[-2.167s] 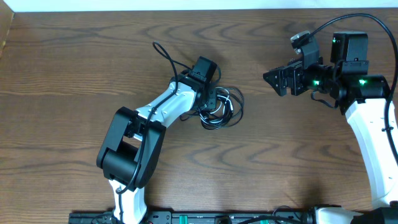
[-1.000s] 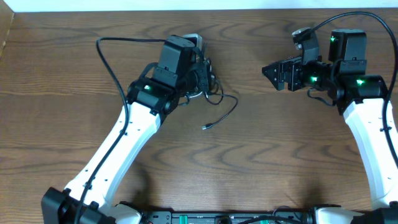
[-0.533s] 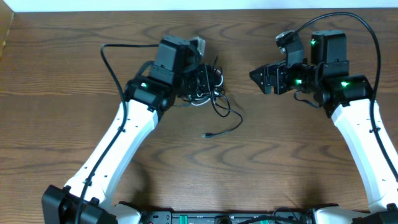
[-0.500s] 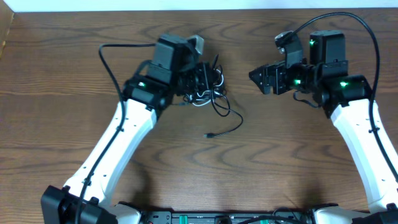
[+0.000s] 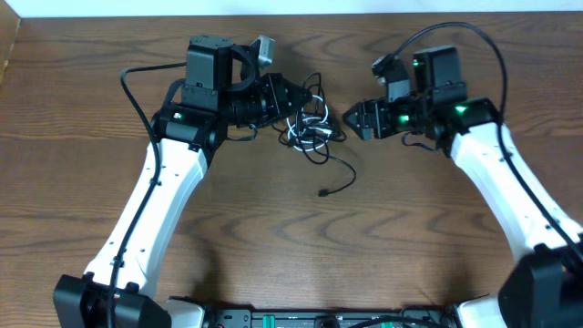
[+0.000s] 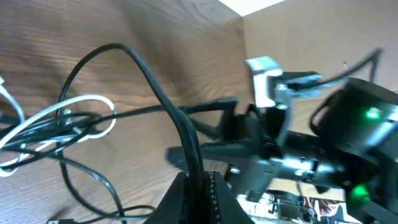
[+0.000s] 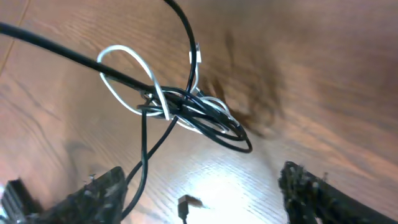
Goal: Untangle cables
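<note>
The cables hang as one knot [image 5: 310, 128] of black and white cord just above the wooden table, at the back middle. My left gripper [image 5: 284, 97] is shut on a black strand [image 6: 186, 134] that runs up out of its jaws [image 6: 199, 194]. A white loop [image 6: 68, 118] lies in the knot to the left. My right gripper [image 5: 353, 119] is open, just right of the knot and not touching it. In the right wrist view the knot [image 7: 186, 112] and white loop [image 7: 121, 65] sit ahead of the open fingers [image 7: 200, 182]. One black plug end [image 5: 323, 192] trails onto the table.
The wooden table [image 5: 410, 237] stretches out in front of both arms. Thick black robot wires loop above each wrist [image 5: 137, 77] [image 5: 455, 32]. A white wall edge [image 5: 291, 7] runs along the back of the table.
My right gripper has moved left, close to the knot, its jaws a little narrower. The left wrist has swung so its gripper points right. The loose plug end has slid right.
</note>
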`<state>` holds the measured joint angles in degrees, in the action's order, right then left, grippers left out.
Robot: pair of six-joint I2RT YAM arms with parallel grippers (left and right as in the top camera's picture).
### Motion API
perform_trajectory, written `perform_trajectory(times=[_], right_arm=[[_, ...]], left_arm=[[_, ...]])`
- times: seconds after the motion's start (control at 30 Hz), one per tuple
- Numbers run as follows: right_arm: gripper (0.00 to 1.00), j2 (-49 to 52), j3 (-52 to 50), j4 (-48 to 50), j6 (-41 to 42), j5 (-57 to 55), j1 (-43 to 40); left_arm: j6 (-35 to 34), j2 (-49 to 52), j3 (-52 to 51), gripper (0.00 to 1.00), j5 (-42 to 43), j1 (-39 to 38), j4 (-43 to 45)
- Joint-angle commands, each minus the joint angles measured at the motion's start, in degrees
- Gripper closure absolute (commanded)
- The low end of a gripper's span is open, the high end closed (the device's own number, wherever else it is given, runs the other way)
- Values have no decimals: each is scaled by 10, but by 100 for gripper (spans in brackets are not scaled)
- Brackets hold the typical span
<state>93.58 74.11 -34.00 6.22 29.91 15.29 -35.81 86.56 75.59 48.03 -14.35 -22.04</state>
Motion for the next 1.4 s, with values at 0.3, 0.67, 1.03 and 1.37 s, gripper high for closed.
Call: perform_trajectory(times=[0.3,0.67,1.03,1.37], right_arm=[[30,31,8,6,15,21,57],[38,103,8,41,148,-34,87],[54,159,8,96,245,-103,103],[99,164,8,30,295,-193,57]], left_arm=[[6,-6,4,92,16,2,5],[5,-6,4,93,4,2,6],[-12,-6,4,93,-22,2,45],[-65,-55,4,93,-22,75,122]])
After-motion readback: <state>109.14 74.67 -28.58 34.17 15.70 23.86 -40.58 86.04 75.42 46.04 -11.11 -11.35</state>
